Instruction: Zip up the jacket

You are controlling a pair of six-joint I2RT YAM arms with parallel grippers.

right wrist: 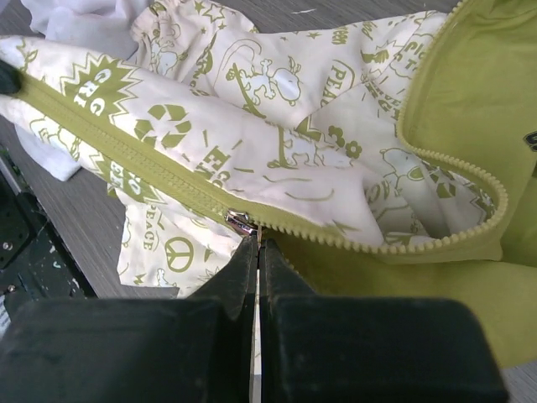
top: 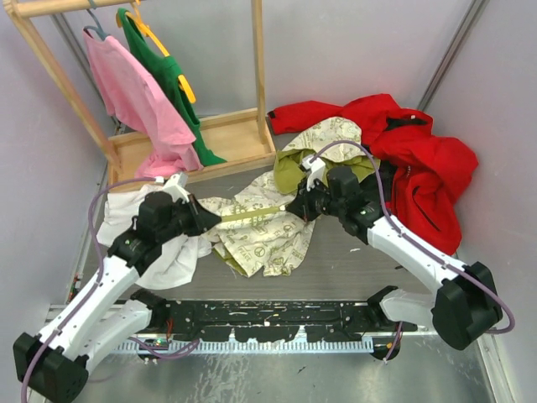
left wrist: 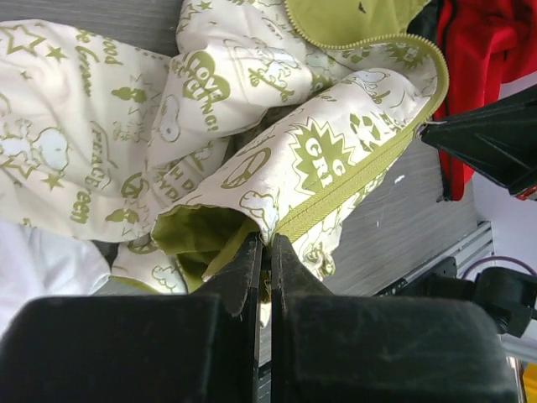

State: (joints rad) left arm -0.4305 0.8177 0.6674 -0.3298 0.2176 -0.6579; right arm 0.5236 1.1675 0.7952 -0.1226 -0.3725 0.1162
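The jacket (top: 268, 239) lies crumpled on the grey ribbed worktop (top: 352, 260), drawn out between the two end effectors. The left end effector (left wrist: 267, 245) has its fingers pressed together on the jacket's bottom hem, right where the zipper (left wrist: 352, 189) begins. That pinch looks meant to anchor the cloth so the zipper runs taut and straight away from its tips. The right end effector (right wrist: 256, 245) is likewise pressed together, pinching at the small metal slider (right wrist: 242, 222) that sits at its fingertips. It presumably grips the tab, though that is hidden between the pads. From the slider back toward the left end effector, the olive plastic teeth are meshed into one ribbed line. Past the slider, the open teeth (right wrist: 453, 239) part into two loose curved rows edging the smooth olive lining. The shell is thin, soft cream fabric printed with olive cartoons and slogans, puckered into folds. A limp white garment (top: 191, 259) lies beneath the left end effector, and a bright red jacket (top: 411, 159) is heaped beyond the right one.
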